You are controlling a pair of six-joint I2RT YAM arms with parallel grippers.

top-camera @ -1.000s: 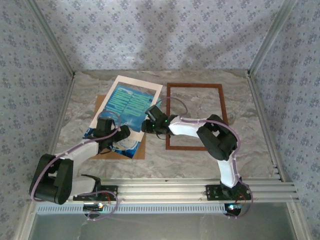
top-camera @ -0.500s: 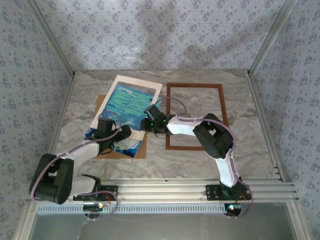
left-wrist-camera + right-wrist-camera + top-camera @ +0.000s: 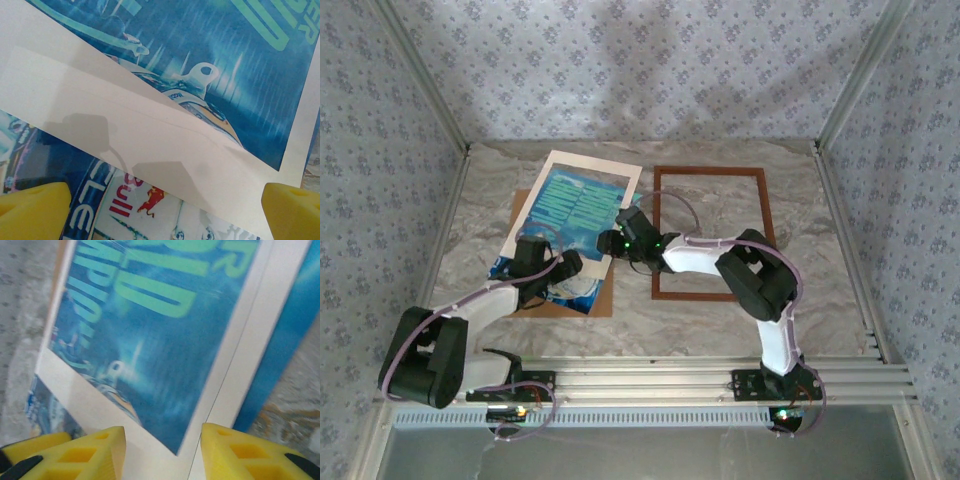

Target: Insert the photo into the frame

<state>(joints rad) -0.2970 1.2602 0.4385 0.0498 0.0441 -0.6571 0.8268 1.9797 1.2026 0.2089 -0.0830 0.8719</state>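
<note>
Freeing the flexible blue-and-teal printed photo (image 3: 570, 205) is judged the step in hand: it is covered by a cream-white mat border (image 3: 125, 150) below the wide-open, empty left gripper (image 3: 165, 205) and the half-open, empty right gripper (image 3: 162, 450), so an edge must next be pinched and carried to the dark reddish-brown wooden frame (image 3: 710, 172) beside the latter.

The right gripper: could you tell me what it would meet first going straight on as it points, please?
Probably the cream-white mat border, whose corner lies ahead between the right gripper's fingers, though depth is unclear.
</note>
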